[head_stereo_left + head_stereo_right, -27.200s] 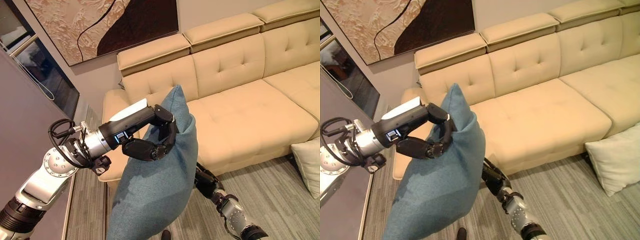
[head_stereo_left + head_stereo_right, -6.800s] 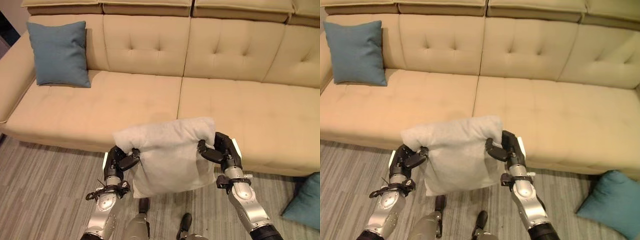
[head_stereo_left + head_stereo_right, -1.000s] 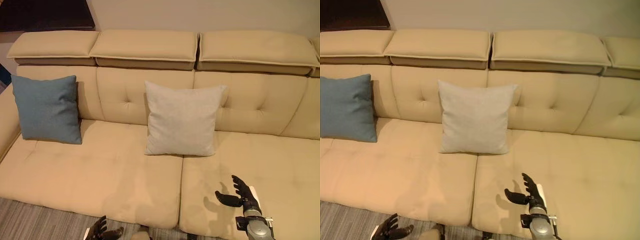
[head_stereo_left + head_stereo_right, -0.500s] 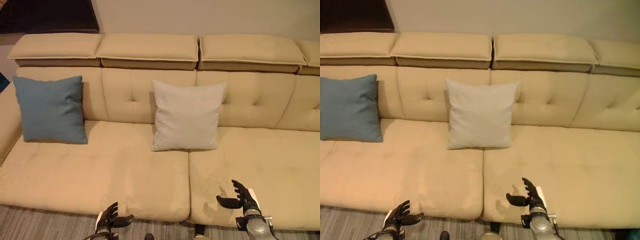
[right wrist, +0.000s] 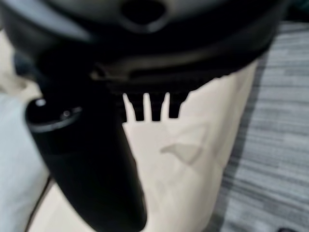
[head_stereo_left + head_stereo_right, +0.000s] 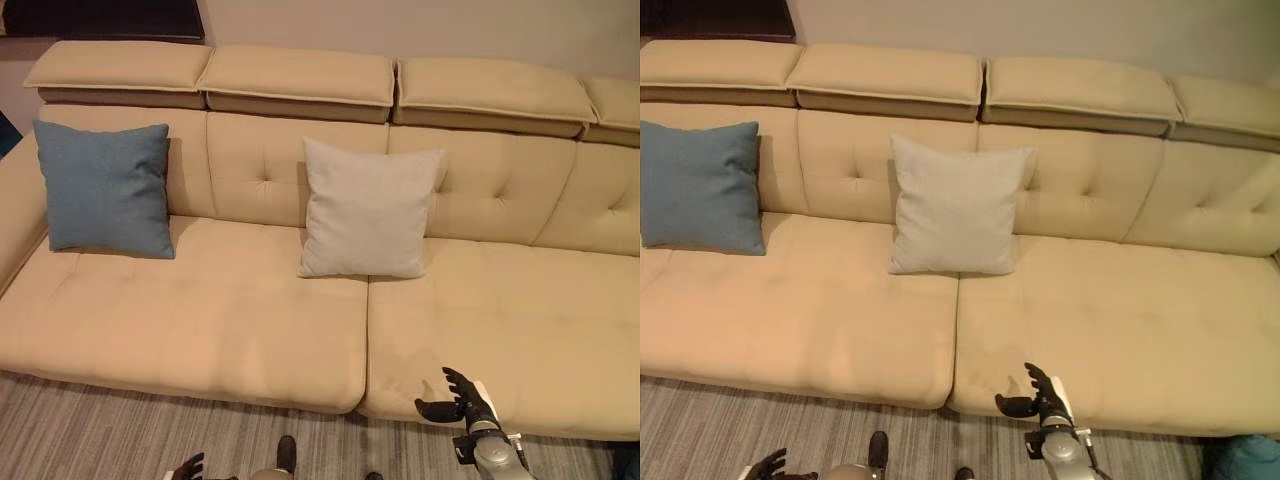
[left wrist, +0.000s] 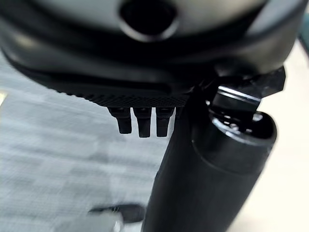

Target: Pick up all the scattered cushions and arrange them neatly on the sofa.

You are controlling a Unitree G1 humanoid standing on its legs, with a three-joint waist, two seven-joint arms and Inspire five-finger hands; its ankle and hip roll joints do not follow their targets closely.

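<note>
Right eye view cuts off a teal cushion (image 6: 1243, 461) at the bottom-right corner, on the grey floor (image 6: 730, 425) just off the sofa's front; we can't make out its full shape. Our left hand (image 6: 188, 467) barely pokes in at the bottom edge, over the floor; its wrist cam shows fingers (image 7: 143, 122) straight, holding nothing. Right hand (image 6: 455, 398) hangs over the seat's front edge, fingers spread, thumb out, empty. On the beige sofa (image 6: 200, 320): blue cushion (image 6: 105, 188) upright vs backrest at far left, light grey cushion (image 6: 366, 210) upright near the middle, over the seat seam. The two are well apart.
</note>
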